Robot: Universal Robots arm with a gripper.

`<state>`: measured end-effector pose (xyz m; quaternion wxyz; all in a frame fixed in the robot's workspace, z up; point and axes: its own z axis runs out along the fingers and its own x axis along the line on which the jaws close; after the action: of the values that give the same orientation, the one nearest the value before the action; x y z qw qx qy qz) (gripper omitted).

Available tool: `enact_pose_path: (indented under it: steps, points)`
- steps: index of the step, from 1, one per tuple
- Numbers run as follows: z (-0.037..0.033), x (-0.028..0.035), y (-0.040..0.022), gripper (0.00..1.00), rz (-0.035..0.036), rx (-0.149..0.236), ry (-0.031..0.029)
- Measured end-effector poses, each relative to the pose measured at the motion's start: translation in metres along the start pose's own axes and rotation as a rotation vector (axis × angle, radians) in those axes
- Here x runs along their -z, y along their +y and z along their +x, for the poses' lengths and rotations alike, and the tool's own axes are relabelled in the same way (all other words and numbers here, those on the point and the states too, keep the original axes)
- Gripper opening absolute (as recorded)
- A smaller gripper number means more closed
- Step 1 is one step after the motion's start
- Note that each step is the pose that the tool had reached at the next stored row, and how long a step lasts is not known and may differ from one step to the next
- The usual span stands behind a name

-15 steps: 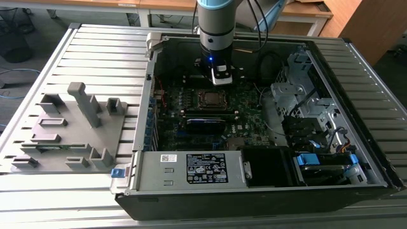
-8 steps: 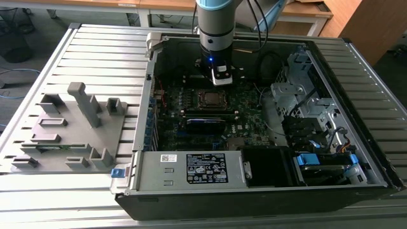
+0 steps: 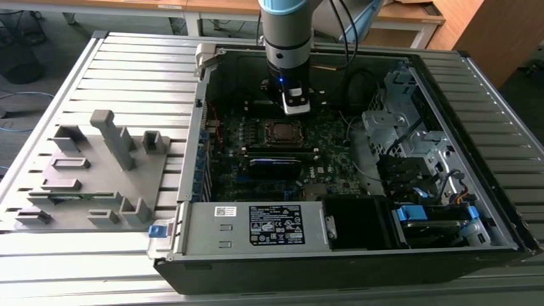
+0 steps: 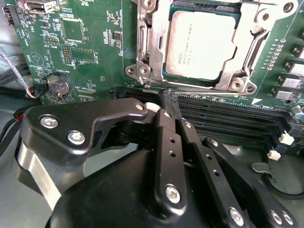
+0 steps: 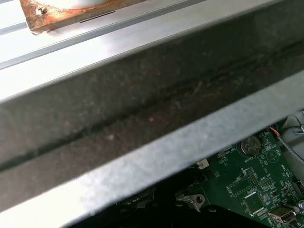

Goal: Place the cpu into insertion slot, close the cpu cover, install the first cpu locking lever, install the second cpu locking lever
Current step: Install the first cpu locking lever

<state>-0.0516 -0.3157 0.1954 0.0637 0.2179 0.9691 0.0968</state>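
while the cpu [image 4: 199, 45] sits in the insertion slot [image 3: 281, 131] with the cpu cover [image 4: 153, 52] lying flat around it, the gripper [image 4: 170, 105] hangs just beside that slot, over the memory slots [image 4: 228, 121]. in the second wrist view its fingers are pressed together, holding nothing.
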Motion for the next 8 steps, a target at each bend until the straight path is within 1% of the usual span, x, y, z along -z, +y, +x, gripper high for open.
enact_pose_path:
  steps: [2, 7, 8]
  points:
    - [0.0006, 0.0002, -0.0004, 0.11, -0.0019, 0.001, -0.0042]
    - [0.0023, 0.0003, -0.0011, 0.11, -0.0094, 0.003, -0.019]
    - [0.0025, 0.0003, -0.0012, 0.11, -0.0103, 0.004, -0.0207]
